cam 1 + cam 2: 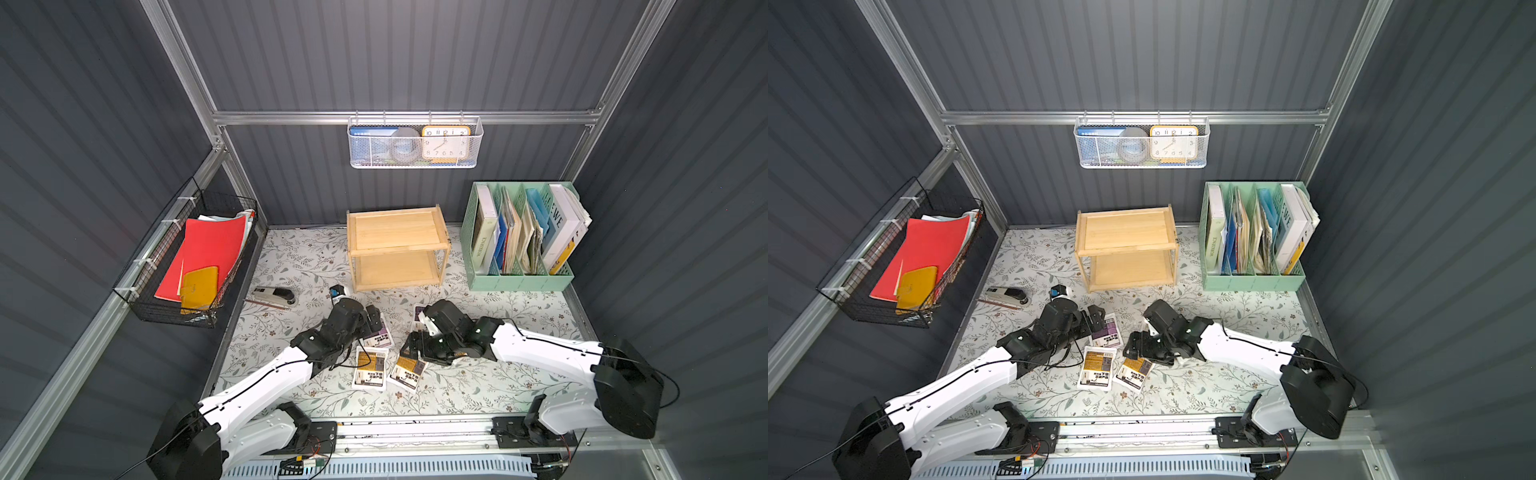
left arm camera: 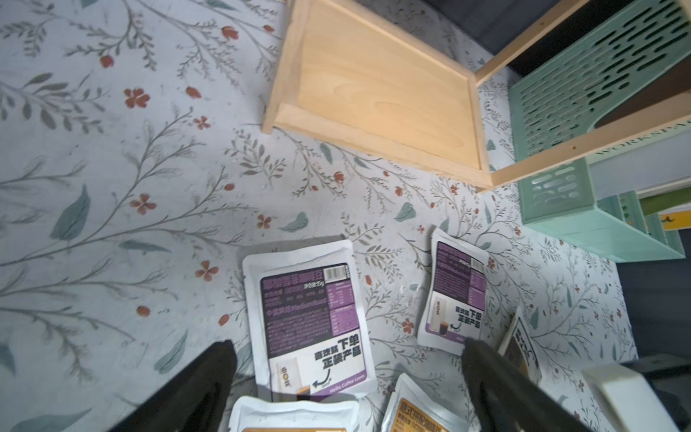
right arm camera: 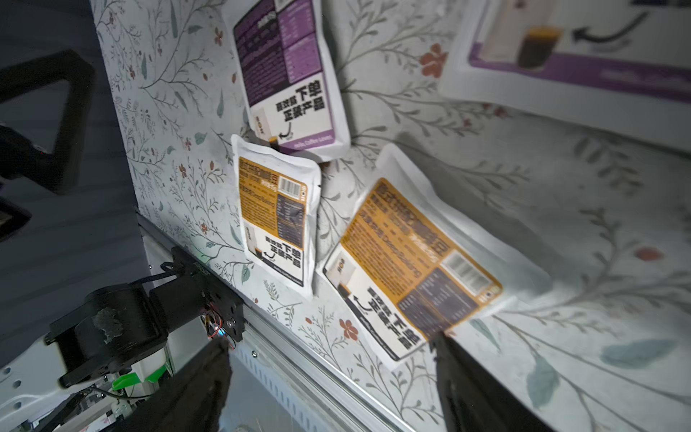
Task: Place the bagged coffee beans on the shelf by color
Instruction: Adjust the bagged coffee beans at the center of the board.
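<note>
Coffee bean pouches lie flat on the floral mat in front of the empty wooden shelf (image 1: 397, 249). Left gripper (image 2: 347, 389): fingers spread, hovering over a purple pouch (image 2: 310, 321). Centre: orange pouch (image 1: 370, 368). Right gripper (image 3: 332, 385): fingers spread, over another orange pouch (image 3: 407, 269), holding nothing.

purple pouch (image 3: 583, 48) blurred and cut off, fifth pouch (image 2: 521, 346) mostly hidden behind right claw
</note>
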You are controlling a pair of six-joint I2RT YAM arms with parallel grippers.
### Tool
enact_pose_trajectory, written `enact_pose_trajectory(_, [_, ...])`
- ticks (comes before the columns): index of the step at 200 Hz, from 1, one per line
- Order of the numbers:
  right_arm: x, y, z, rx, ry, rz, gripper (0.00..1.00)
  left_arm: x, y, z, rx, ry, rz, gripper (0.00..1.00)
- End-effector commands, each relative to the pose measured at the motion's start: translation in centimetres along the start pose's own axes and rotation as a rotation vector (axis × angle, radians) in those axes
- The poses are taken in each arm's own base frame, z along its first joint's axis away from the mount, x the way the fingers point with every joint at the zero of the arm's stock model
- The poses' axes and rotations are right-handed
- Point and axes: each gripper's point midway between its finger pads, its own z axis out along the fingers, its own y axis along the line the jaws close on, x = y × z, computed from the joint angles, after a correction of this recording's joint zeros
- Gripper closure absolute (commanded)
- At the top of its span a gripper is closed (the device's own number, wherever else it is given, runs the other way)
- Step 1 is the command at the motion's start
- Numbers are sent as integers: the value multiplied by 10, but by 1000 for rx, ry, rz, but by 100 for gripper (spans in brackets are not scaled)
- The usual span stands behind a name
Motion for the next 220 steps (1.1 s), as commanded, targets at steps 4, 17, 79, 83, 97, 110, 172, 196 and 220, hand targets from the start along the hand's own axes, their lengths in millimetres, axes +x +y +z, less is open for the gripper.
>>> enact_pose_trajectory(4, [-6, 7, 12, -15, 2, -43, 12, 14, 16, 4, -61, 43, -23, 0])
enact_pose_trajectory(17, [-8, 5, 17, -10, 1, -36, 12, 12, 8, 9, -30, 34, 10, 0])
enact_pose_trajectory(79, [0, -16, 17, 28, -8, -2, 12, 27, -28, 33, 144, 105, 122, 0])
enact_pose_trajectory(83, [1, -17, 16, 31, -10, 2, 12, 29, -27, 35, 145, 111, 126, 0])
enact_pose_trajectory(97, [2, -23, 13, 42, -27, 14, 12, 37, -25, 41, 147, 132, 131, 0])
enact_pose_trajectory(110, [3, -27, 10, 47, -40, 22, 12, 41, -26, 45, 153, 146, 135, 0])
enact_pose_trajectory(172, [6, -28, -1, 51, -55, 22, 12, 55, -18, 67, 120, 184, 149, 0])
enact_pose_trajectory(196, [7, -28, -5, 48, -59, 23, 12, 67, -11, 71, 96, 230, 125, 0])
enact_pose_trajectory(220, [9, -30, -9, 48, -63, 25, 12, 68, -9, 78, 77, 231, 147, 0])
